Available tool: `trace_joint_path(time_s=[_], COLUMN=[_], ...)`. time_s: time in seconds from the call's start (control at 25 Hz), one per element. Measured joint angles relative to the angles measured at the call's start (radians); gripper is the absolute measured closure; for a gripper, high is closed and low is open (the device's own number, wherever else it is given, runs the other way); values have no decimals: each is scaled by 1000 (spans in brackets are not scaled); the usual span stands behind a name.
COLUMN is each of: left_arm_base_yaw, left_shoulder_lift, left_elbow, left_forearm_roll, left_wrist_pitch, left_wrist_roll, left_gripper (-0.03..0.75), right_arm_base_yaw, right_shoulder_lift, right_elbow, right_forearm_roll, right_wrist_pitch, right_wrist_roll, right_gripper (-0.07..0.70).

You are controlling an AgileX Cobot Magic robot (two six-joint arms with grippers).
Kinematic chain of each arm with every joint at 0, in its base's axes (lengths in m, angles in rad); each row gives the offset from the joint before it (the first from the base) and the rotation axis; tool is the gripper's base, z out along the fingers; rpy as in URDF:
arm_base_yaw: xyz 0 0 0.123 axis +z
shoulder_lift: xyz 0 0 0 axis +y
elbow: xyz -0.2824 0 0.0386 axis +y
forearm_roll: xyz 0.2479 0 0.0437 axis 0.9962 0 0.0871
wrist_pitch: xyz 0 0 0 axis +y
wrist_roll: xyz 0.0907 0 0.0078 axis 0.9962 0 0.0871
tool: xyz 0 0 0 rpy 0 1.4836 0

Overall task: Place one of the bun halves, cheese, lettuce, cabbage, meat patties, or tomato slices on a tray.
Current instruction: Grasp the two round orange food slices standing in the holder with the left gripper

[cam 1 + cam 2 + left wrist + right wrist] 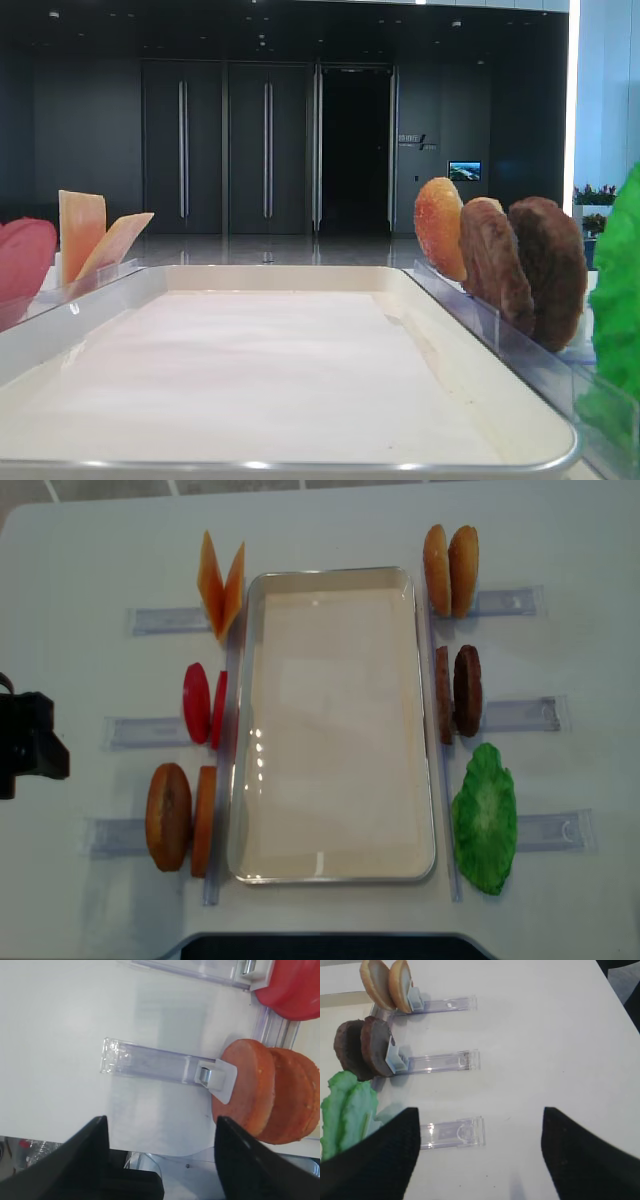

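The cream tray (335,865) lies in the middle with nothing on it. Left of it stand cheese (220,585) and tomato slices (203,705). On its right stand the bun halves (450,570), meat patties (458,692) and green lettuce (484,818). The right wrist view shows two green leaves (347,1110); I cannot tell which is cabbage. My left gripper (161,1125) is open over bare table beside two orange round buns (265,1092). My right gripper (480,1112) is open and holds nothing, above the clear holder (452,1132) near the lettuce.
Clear plastic holders (515,602) stick out from each food pair towards the table's sides. Two orange round buns (180,817) stand at the front left. A black part of the left arm (25,745) sits at the table's left edge.
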Motion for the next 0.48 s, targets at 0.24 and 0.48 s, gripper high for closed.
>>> trace_joint_path(time_s=[0.24,0.48], left_arm_base_yaw=[-70,-266], left_shoulder_lift=[0,15], left_elbow=[0,0], left_forearm_roll=[30,43], left_wrist_pitch=[0,0], left_wrist_roll=[-101,-260], left_gripper=[213,213], right_arm_base_yaw=[0,0], right_shoulder_lift=[0,0], right_elbow=[0,0], right_forearm_roll=[0,0], right_wrist_pitch=[0,0], right_wrist_roll=[0,0], right_gripper=[118,118])
